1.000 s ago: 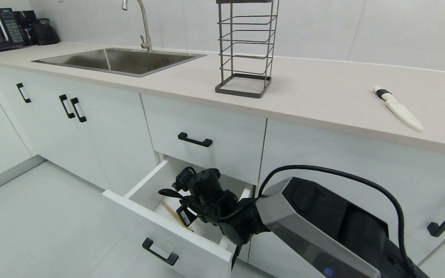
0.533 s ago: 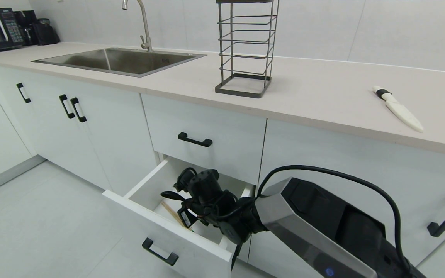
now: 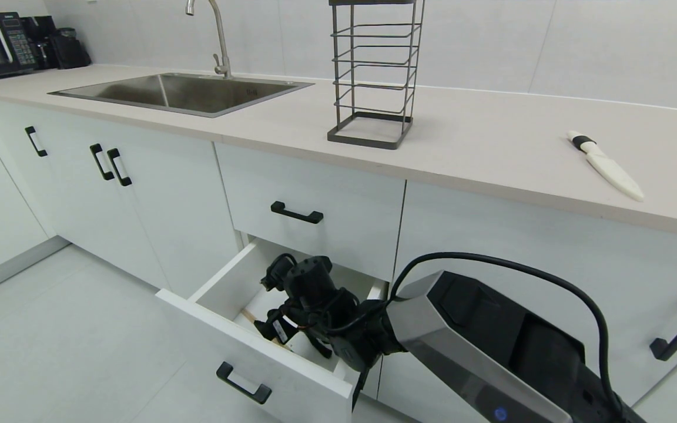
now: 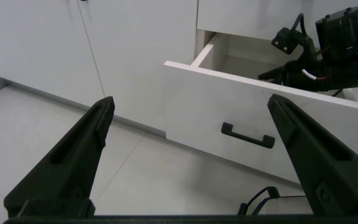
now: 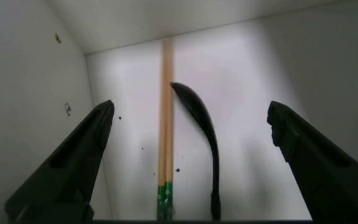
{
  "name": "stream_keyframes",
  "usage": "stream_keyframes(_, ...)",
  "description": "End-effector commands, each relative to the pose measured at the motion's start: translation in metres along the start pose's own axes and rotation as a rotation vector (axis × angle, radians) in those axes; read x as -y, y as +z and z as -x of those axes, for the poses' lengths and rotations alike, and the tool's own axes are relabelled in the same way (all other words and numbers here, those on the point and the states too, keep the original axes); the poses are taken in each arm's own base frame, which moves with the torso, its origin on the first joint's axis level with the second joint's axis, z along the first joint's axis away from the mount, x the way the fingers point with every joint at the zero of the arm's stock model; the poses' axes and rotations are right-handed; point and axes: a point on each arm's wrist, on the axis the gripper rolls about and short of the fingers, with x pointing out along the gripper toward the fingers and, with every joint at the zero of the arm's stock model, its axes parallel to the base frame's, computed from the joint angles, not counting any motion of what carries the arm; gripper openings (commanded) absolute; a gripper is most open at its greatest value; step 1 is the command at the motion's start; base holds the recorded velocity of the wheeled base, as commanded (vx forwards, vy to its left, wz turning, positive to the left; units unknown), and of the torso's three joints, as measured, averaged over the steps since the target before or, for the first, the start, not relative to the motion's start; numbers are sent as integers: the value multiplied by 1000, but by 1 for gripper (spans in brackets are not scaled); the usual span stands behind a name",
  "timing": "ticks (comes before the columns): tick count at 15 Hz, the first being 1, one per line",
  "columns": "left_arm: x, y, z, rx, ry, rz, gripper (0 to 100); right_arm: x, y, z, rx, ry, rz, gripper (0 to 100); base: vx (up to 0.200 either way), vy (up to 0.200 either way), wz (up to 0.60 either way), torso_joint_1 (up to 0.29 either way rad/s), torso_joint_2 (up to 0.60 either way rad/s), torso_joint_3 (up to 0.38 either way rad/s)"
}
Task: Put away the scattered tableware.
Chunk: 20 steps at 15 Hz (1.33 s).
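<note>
right wrist view: spoon now down beside chopsticks

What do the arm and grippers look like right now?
The right arm has an angular silver-grey shell with black panels, a small blue light and a looping black cable. The right gripper and left gripper both have matte black, tapered, wedge-shaped fingers.
</note>
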Motion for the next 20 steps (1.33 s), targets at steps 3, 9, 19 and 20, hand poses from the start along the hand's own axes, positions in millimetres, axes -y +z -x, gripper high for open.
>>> stream_keyframes(3,0,0,0,-1,0,0,100,-3,-2,0,-5,4,8,100,0,0,0,0,0,0)
stream_keyframes(9,0,0,0,-1,0,0,100,-7,14,4,85,7,13,100,0,0,0,0,0,0)
stream_keyframes(19,0,0,0,-1,0,0,100,-27,76,74,220,41,79,100,0,0,0,0,0,0)
stream_keyframes(20,0,0,0,-1,0,0,100,-29,80,86,229,46,81,100,0,0,0,0,0,0)
